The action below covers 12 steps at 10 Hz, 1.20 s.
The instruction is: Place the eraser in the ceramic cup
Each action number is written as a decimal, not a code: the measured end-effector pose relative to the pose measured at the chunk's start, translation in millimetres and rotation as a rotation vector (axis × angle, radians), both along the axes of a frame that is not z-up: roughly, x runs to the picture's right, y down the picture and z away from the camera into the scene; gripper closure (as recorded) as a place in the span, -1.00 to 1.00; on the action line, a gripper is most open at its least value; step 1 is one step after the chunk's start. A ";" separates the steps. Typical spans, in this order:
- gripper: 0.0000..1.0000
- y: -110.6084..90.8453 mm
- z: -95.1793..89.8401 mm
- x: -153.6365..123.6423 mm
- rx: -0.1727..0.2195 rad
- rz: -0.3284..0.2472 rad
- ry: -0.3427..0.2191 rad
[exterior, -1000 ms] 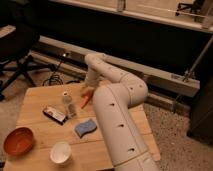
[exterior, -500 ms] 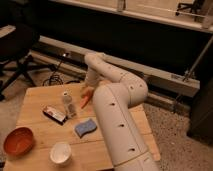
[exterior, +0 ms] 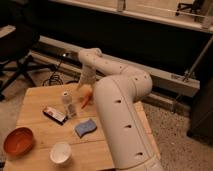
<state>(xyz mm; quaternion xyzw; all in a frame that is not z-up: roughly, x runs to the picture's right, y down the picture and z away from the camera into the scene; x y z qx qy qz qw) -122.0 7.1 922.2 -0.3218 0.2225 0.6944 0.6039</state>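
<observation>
The eraser (exterior: 54, 114) lies flat on the counter (exterior: 37, 92), left of the middle, its white top face up and its long side running at a slant. I judge it light and stiff, a block that will not give under my grip, though its smooth top and felt-like edges could let it slide or twist if I pinch it off-centre. It sits low, so I would come straight down and take it across the short width, on the two long dark edges near the middle, with my fingers turned to match its slant. Just beside its right end stands a small container (exterior: 66, 101), close enough that I could knock it on the way down. A blue sponge (exterior: 85, 128) lies to the eraser's right, apart from it. The cup (exterior: 60, 153) stands nearer the front edge, below the eraser, with an orange bowl (exterior: 19, 141) to its left. The cup's mouth looks narrow against the eraser's length, so I expect to tip the block end-first into it. My gripper (exterior: 86, 99) hangs over the counter just right of the container, apart from the eraser, jaws spread wide with nothing between them.
</observation>
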 end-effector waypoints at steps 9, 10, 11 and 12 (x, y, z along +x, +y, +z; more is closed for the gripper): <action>-0.49 -55.6 -68.8 -50.0 0.414 -0.382 -0.130; -0.49 -58.0 -76.2 -67.2 0.431 -0.434 -0.168; -0.49 -51.7 -78.5 -87.0 0.423 -0.493 -0.209; -0.49 -44.1 -79.7 -105.5 0.411 -0.530 -0.248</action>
